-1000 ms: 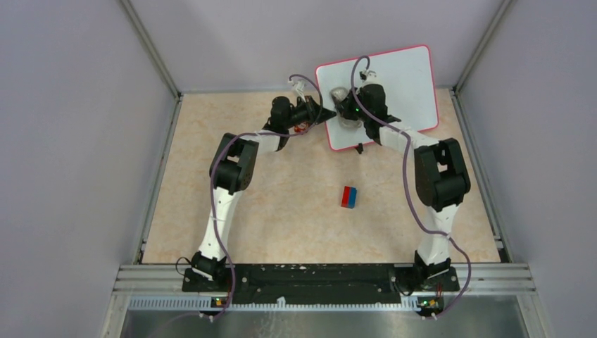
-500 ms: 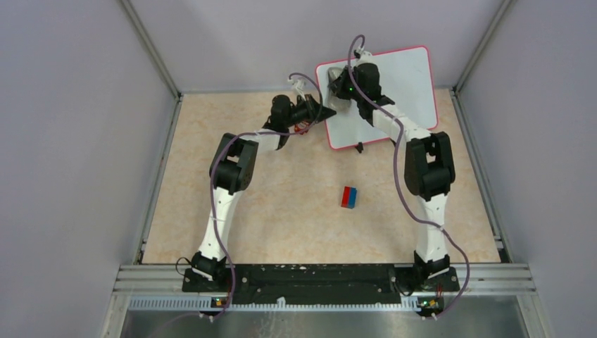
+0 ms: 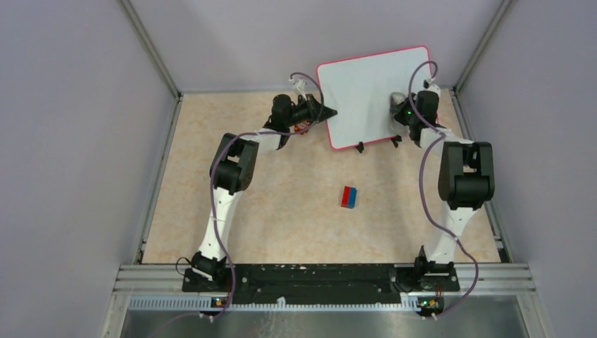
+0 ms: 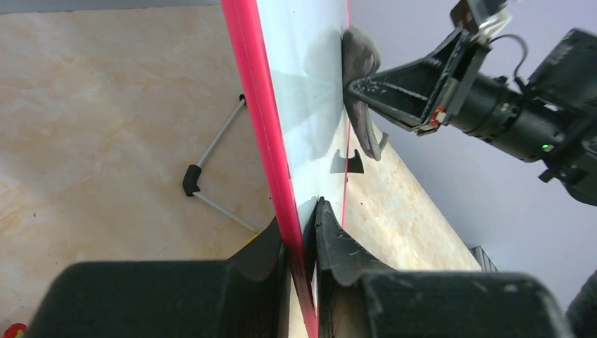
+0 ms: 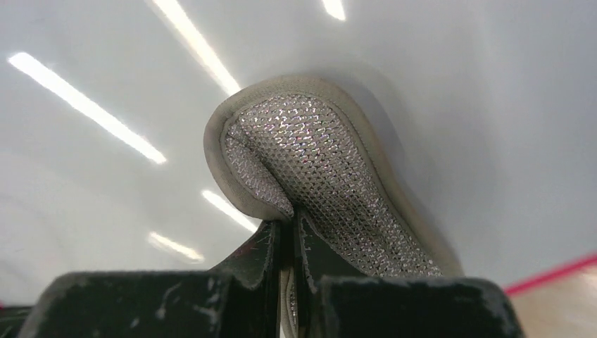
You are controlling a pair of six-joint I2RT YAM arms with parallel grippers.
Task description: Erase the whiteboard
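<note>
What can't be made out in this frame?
Top view: the right hand and arm cover the whiteboard's lower right corner; any ink there is hidden.
Right wrist view: the grey cloth hides the board behind it.
Left wrist view: board nearly edge-on past the left hand; face unreadable.
Top view: small red object by the left arm, too small to name.

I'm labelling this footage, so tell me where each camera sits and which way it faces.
Top external: above and behind the robot, looking down at the beige table, left arm, right arm and the glossy white red-framed whiteboard.
Left wrist: on the left arm, looking along the board's edge; left gripper clamps the frame.
Right wrist: facing the board's face; right gripper pinches a grey mesh cloth.
Shared: left wrist also shows that cloth and right gripper.
</note>
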